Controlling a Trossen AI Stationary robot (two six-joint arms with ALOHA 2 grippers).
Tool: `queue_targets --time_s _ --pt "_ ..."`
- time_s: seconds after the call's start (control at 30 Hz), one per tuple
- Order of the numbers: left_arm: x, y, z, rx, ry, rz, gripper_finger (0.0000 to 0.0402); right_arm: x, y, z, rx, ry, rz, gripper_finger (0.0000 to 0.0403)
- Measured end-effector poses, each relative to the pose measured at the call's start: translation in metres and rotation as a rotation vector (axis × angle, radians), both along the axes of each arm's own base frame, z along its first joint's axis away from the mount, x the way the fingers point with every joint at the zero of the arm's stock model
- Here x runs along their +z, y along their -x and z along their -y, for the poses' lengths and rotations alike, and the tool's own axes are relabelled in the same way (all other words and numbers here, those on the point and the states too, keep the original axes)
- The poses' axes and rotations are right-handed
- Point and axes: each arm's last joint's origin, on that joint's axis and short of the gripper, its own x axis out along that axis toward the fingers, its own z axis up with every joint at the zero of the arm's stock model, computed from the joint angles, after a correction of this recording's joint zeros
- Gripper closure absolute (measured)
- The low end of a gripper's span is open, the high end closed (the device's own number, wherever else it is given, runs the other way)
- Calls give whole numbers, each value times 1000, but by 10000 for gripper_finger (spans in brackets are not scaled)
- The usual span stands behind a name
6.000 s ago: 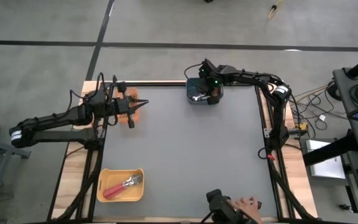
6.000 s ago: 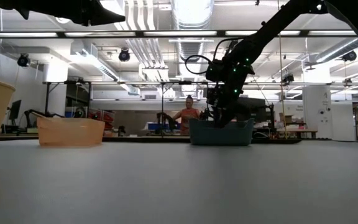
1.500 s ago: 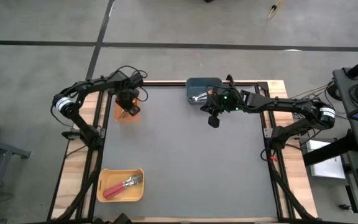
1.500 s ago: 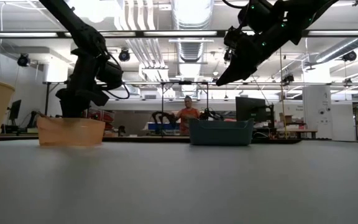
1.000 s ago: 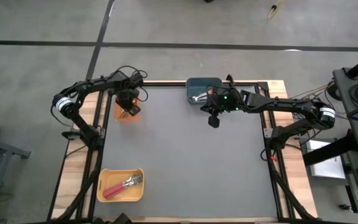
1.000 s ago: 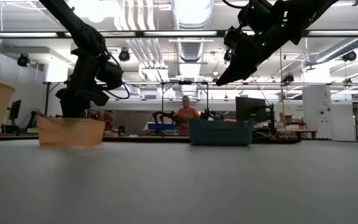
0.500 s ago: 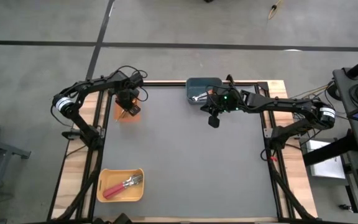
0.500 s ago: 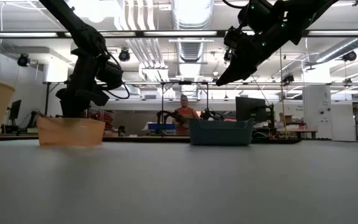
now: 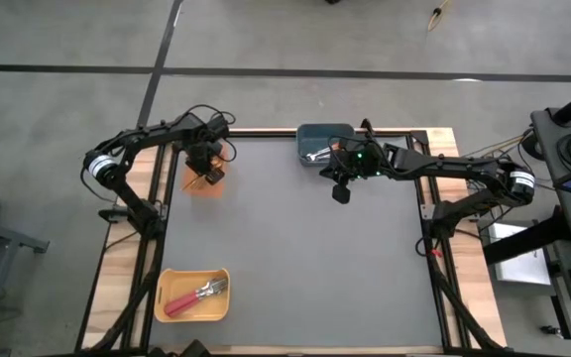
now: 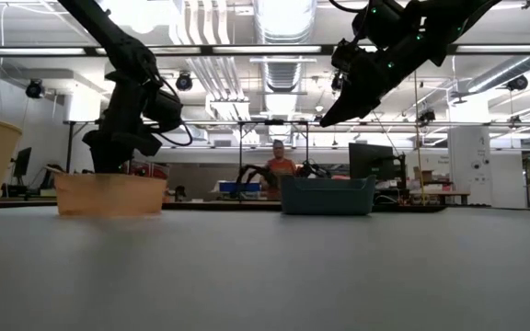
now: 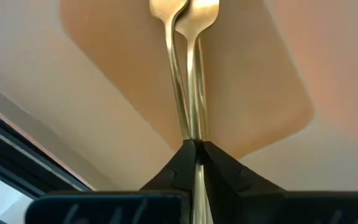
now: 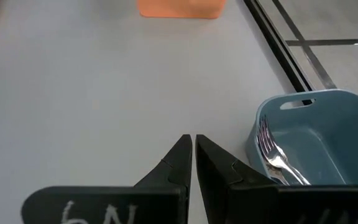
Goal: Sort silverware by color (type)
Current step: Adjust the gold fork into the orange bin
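Left arm: reaches along the table's far-left edge, wrist bent down, left gripper (image 11: 195,146) inside the orange bin (image 9: 206,178) at the far-left corner, fingers clenched on the handles of two gold forks (image 11: 188,74) whose heads point toward the bin floor. Right arm: stretched in from the right side, right gripper (image 9: 340,193) raised above the mat just in front of the blue-grey bin (image 12: 328,118), fingers pressed together on nothing. Blue-grey bin: at the far edge near centre, holding silver forks (image 12: 272,152). Yellow bin (image 9: 164,297): near-left corner, holding forks with red/pink handles (image 9: 181,302), silver heads toward the bin's right side. Grey mat (image 9: 295,268): bare across its centre, near edge and right half; all three bins stand at its margins, well apart. Background of the low view: a person (image 10: 279,164) beyond the table.
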Motion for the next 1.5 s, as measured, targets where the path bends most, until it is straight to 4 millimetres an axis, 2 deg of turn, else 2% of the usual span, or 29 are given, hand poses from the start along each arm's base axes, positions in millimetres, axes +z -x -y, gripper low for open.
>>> queue_targets --time_s 0.37,0.7,0.83,1.13,1.33,1.5 --pt "2 1 0 15 -19 -11 401 0 0 0 0 0 0 390" --pt "25 -4 -9 -15 -125 -40 401 0 0 0 0 0 0 390" --pt "28 -4 -11 -20 -152 -53 400 0 0 0 0 0 0 390" --pt "29 -3 -9 -29 -131 -62 401 0 0 0 0 0 0 390" --pt "28 -6 -6 -52 -15 61 401 0 0 0 0 0 0 390" --pt "28 -7 -9 -32 -32 78 382 0 0 0 0 0 0 390"
